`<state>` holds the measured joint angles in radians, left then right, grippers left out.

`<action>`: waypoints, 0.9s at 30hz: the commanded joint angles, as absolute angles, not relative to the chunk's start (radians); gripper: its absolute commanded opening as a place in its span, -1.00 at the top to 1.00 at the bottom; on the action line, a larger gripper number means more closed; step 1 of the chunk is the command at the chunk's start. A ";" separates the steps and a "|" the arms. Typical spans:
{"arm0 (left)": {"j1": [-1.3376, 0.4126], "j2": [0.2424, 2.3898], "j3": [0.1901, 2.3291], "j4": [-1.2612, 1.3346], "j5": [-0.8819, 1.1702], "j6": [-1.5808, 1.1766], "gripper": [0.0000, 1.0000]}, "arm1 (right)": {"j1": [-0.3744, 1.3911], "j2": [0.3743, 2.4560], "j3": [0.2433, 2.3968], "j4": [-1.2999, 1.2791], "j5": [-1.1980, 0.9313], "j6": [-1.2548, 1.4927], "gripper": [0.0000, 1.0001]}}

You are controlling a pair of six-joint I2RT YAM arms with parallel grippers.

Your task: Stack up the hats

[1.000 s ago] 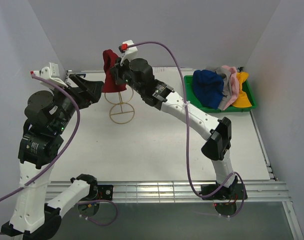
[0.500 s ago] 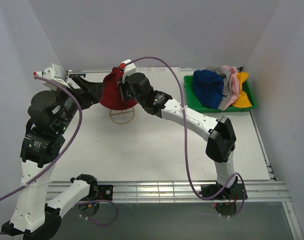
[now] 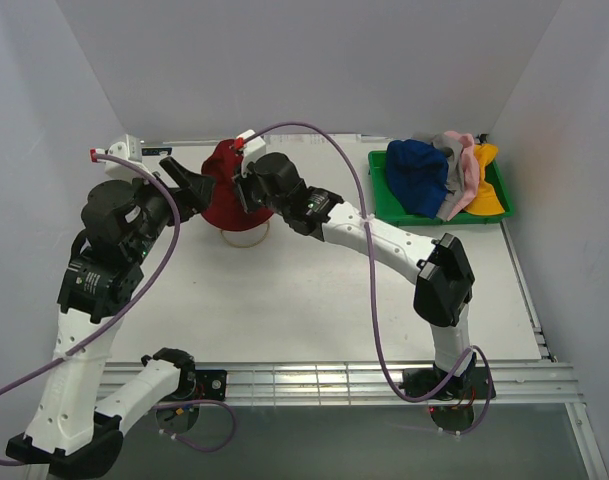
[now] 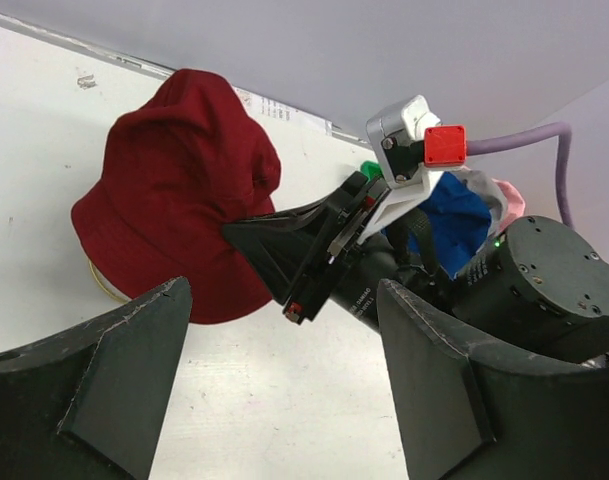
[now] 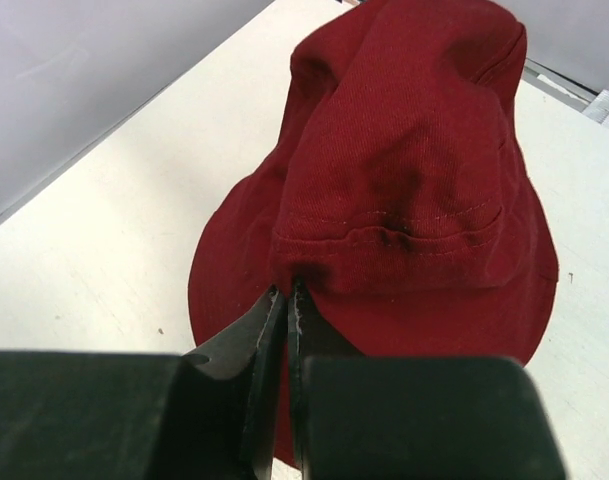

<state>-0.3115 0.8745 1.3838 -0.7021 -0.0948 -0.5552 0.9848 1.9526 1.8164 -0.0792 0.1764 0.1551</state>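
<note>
The dark red hat (image 3: 227, 192) sits over the wire ring stand at the back left of the table; it also shows in the left wrist view (image 4: 179, 190) and the right wrist view (image 5: 404, 170). My right gripper (image 5: 287, 293) is shut on a pinch of its fabric at the crown's base, also seen from above (image 3: 242, 188). My left gripper (image 4: 284, 400) is open and empty just left of the hat (image 3: 189, 185). The blue hat (image 3: 416, 175), grey hat (image 3: 451, 170), pink hat (image 3: 471, 165) and yellow-orange hat (image 3: 489, 190) lie heaped in the green tray (image 3: 384, 190).
The wire ring base (image 3: 246, 237) peeks out under the red hat's brim. The tray stands at the back right by the wall. White walls close in on the left, back and right. A metal rail (image 3: 334, 380) runs along the near edge.
My right gripper has lowered the red hat from hanging above the wire stand down over it. My left gripper has lowered slightly, staying beside the hat.
</note>
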 commanded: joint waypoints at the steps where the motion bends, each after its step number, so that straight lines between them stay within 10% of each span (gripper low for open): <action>1: -0.311 0.879 1.364 -0.686 -0.113 -0.555 -0.70 | 0.999 1.905 1.801 -0.058 0.153 0.132 0.85; 27: -0.311 1.114 1.428 -0.686 -0.206 -0.497 -0.73 | 1.000 1.818 1.643 -0.012 0.183 0.176 0.21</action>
